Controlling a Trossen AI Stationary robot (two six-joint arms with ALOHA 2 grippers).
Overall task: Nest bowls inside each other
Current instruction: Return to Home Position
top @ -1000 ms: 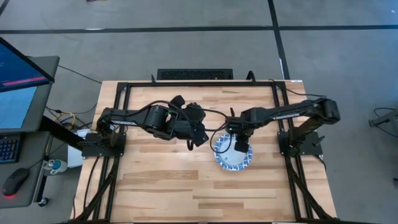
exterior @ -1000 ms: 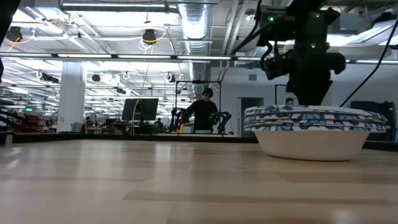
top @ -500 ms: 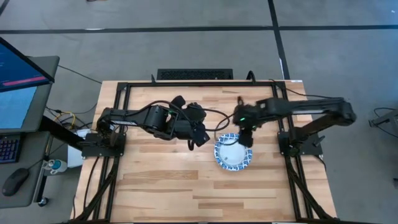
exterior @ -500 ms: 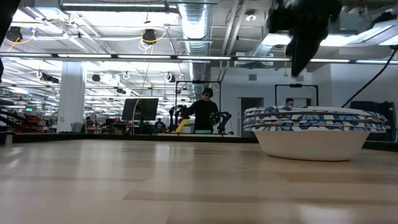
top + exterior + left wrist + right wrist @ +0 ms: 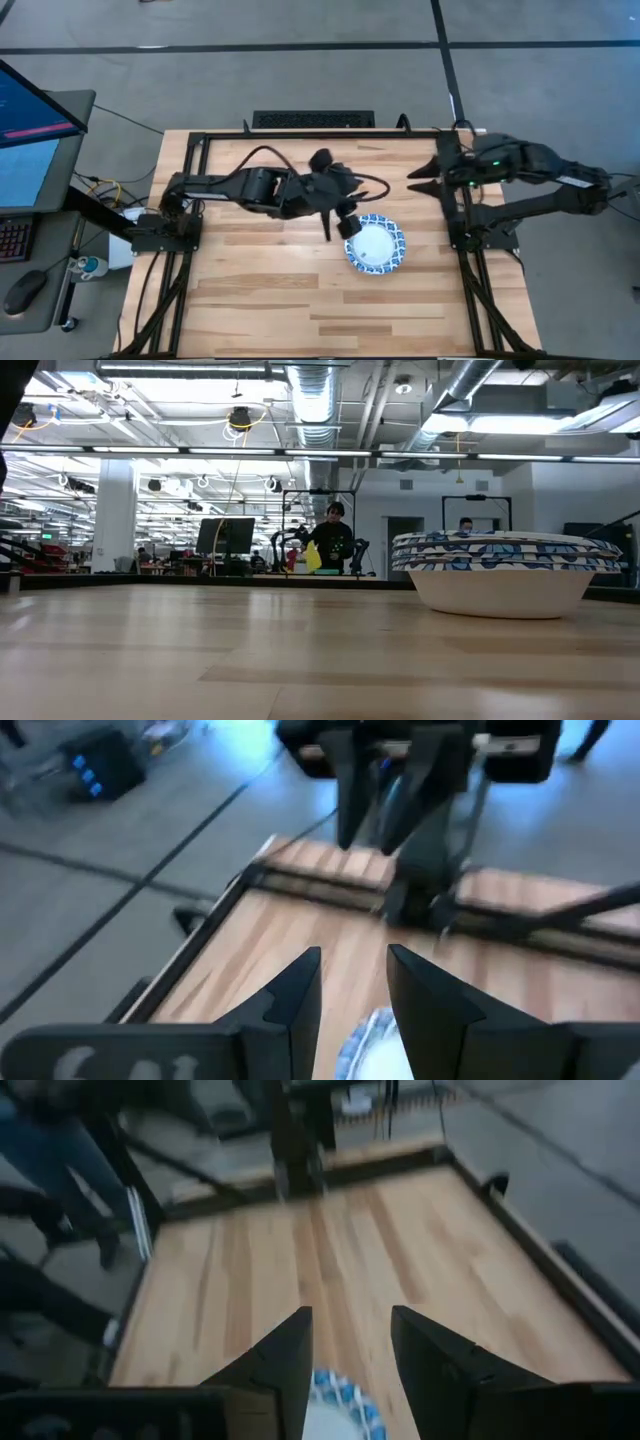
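- One wooden table (image 5: 260, 290) is carrying the whole job, with a single pile of crockery sitting right of centre.
- Two dark arms are flanking it. The left arm (image 5: 250, 188) is reaching across to the middle, and the right arm (image 5: 540, 165) is sitting folded at the table's right edge, well apart from the pile.
- All the bowls (image 5: 376, 246) in view are sitting nested in one upright stack on the wood. Their blue-patterned rims are lying level one upon another in the low view, though the count is too fine to call.
- Hovering high above the table is the left gripper (image 5: 352, 960), its fingers spread and nothing between them.
- Near its own base, the right gripper (image 5: 350, 1320) is hanging with fingers likewise parted and empty.
- Nesting appears finished, so the step in hand looks like parking both arms.
- Doing that well is likely asking the left arm to stay clear while swinging home, keeping its fingers off the rim. A nudge could slide or tilt the stack.
- Far behind the table, a person (image 5: 330, 540) is standing in the workshop.
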